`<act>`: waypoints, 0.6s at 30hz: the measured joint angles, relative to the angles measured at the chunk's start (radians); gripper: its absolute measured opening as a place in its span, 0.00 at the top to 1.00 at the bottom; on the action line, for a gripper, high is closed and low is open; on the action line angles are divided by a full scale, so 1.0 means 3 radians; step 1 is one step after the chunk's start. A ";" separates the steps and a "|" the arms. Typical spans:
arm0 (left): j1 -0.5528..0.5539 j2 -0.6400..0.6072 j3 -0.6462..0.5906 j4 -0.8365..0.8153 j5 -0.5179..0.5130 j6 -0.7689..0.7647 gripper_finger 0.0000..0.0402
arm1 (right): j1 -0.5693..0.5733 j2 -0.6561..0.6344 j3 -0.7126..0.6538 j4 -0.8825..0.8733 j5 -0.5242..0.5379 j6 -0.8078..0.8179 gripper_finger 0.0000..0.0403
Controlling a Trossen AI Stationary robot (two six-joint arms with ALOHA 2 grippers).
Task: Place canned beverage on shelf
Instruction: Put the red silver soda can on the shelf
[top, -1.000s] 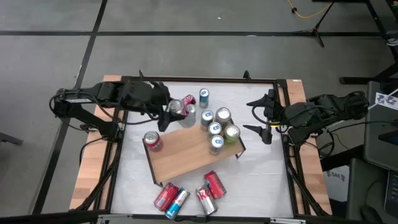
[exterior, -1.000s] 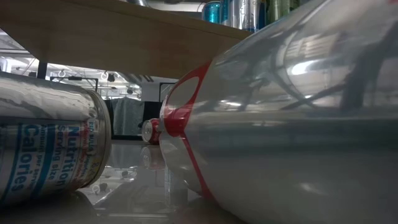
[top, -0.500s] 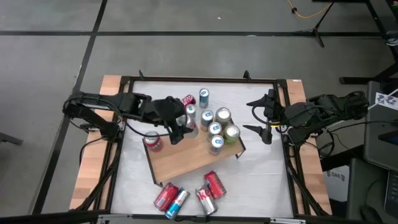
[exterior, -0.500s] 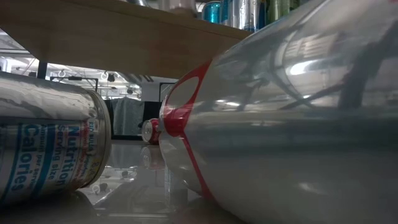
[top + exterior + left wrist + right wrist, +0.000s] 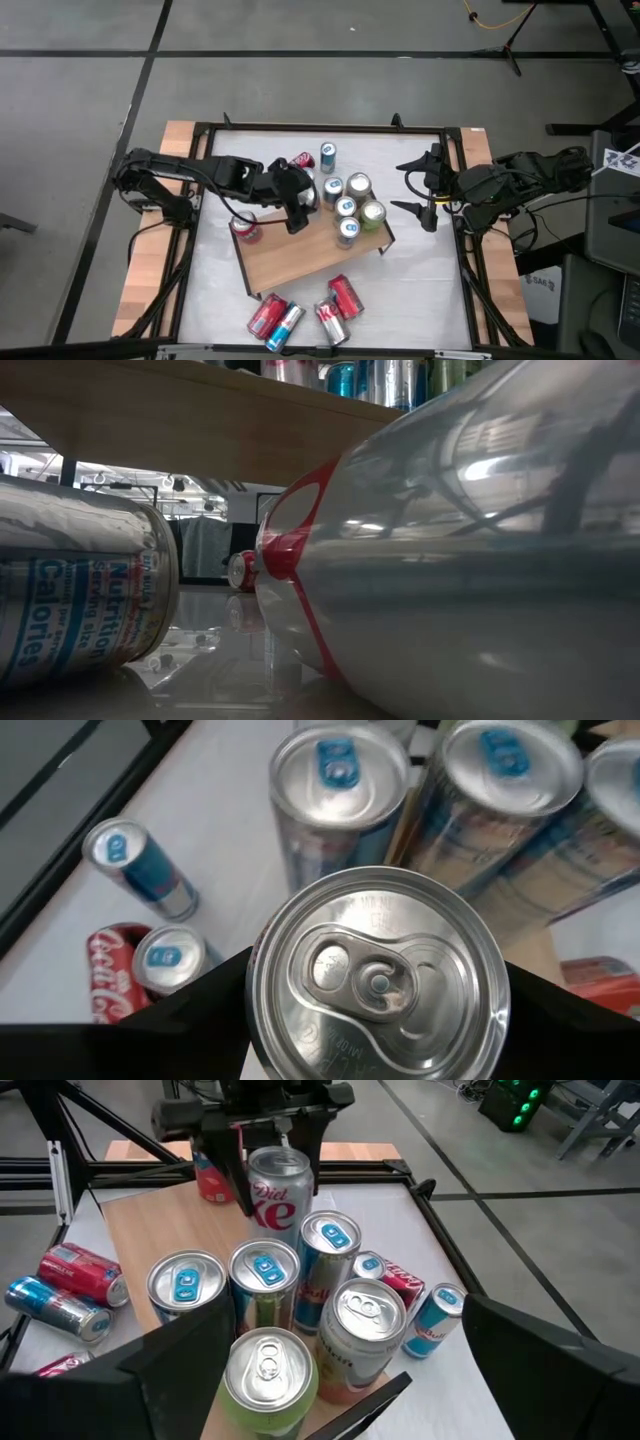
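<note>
White tabletop (image 5: 420, 280) carries the shelf (image 5: 300, 250); above its edge the left gripper (image 5: 298, 200) clasps a Diet Coke can (image 5: 281, 1185). Right gripper (image 5: 424, 192) waits, fingers spread, empty.

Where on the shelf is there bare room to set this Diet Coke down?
The shelf is bare across its middle and near-left end, between the red can and the can cluster. That far-right corner is crowded. The left tool holds the Diet Coke can beside the cluster.
</note>
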 joint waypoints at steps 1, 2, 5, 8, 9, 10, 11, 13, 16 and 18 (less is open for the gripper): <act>0.0000 0.0007 0.0000 -0.0028 -0.0004 0.0001 0.29 | 0.0000 0.0000 0.0000 0.0000 0.0001 0.0000 0.06; 0.0000 0.0016 0.0000 -0.0036 -0.0015 0.0001 0.29 | 0.0000 0.0000 0.0000 0.0000 0.0000 0.0000 0.06; -0.0001 0.0041 0.0000 -0.0065 -0.0040 0.0001 0.29 | 0.0000 0.0000 0.0000 -0.0001 0.0000 0.0000 0.06; 0.0000 0.0068 0.0000 -0.0090 -0.0044 0.0001 0.29 | 0.0000 0.0000 0.0000 0.0000 0.0000 0.0000 0.06; 0.0000 0.0077 0.0000 -0.0090 -0.0043 0.0000 0.29 | 0.0000 0.0000 0.0000 0.0000 0.0000 0.0000 0.06; 0.0000 0.0095 0.0000 -0.0091 -0.0046 -0.0001 0.29 | 0.0000 0.0000 0.0000 0.0000 0.0001 0.0000 0.06; 0.0000 0.0104 0.0000 -0.0090 -0.0050 -0.0002 0.29 | 0.0000 0.0000 0.0000 0.0001 0.0000 0.0000 0.06; 0.0000 0.0132 0.0000 -0.0094 -0.0033 -0.0003 0.29 | 0.0000 0.0001 0.0000 -0.0001 0.0000 0.0000 0.06; 0.0000 0.0170 0.0000 -0.0088 -0.0023 -0.0004 0.29 | 0.0000 0.0013 0.0000 0.0000 0.0000 0.0000 0.06; -0.0001 0.0195 0.0000 -0.0096 -0.0014 -0.0005 0.29 | 0.0000 0.0023 -0.0001 -0.0001 0.0000 0.0000 0.06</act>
